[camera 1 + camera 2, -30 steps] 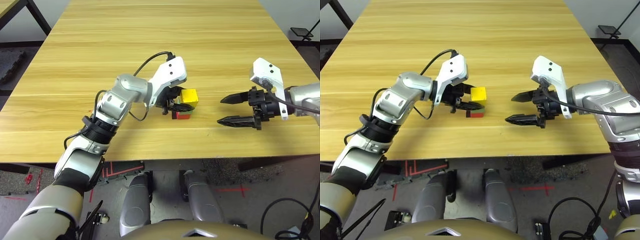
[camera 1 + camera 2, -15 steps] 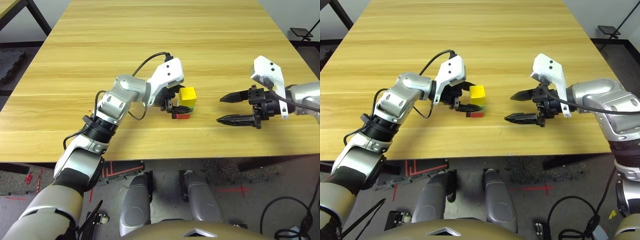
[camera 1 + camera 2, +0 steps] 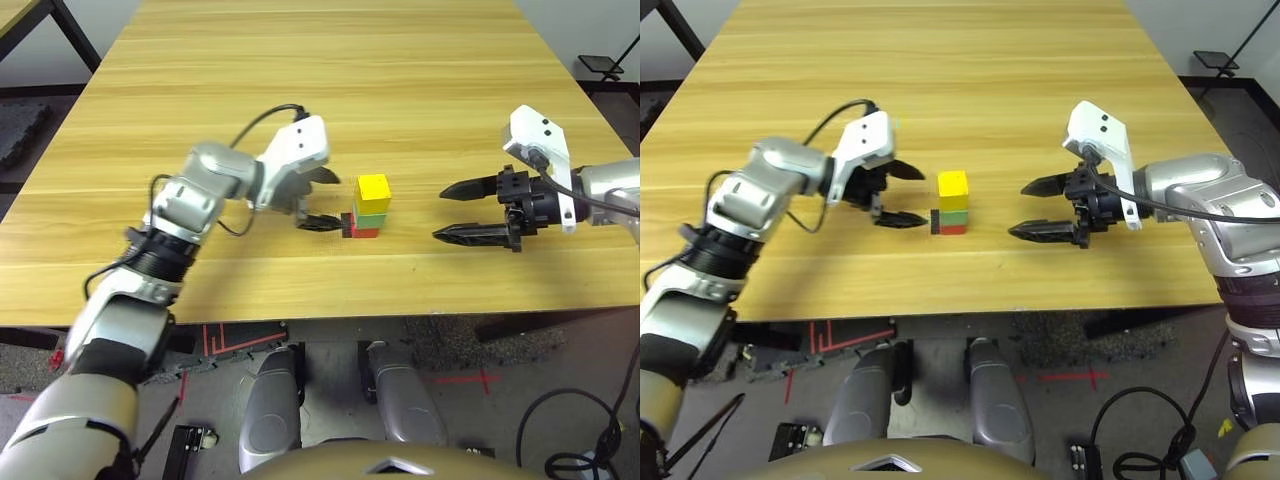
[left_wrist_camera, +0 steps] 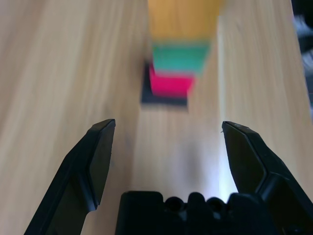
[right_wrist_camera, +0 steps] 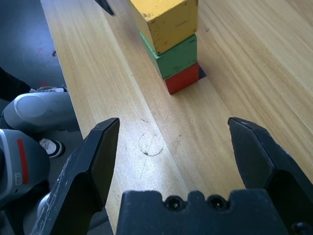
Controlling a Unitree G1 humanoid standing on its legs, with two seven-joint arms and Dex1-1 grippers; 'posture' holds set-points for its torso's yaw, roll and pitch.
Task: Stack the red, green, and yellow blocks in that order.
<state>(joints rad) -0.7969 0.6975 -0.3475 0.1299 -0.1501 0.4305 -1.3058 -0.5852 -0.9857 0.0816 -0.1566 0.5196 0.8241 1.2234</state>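
The three blocks stand in one upright stack near the table's middle: the red block (image 3: 366, 231) at the bottom, the green block (image 3: 371, 208) on it, the yellow block (image 3: 373, 188) on top. The stack rests on a flat black square patch (image 4: 164, 99). My left gripper (image 3: 322, 198) is open a short way to the left of the stack, touching nothing. To the right of the stack my right gripper (image 3: 455, 211) hangs open and apart from it, with nothing between its fingers.
The wooden table (image 3: 300, 90) stretches far behind the stack. Its front edge (image 3: 330, 312) runs close below both grippers. A black stand (image 3: 604, 66) sits on the floor at the far right, a dark table leg (image 3: 70, 30) at the far left.
My left gripper has opened, let go of the yellow block and drawn back to the left. The yellow block stays on the green one. The right arm has barely moved.
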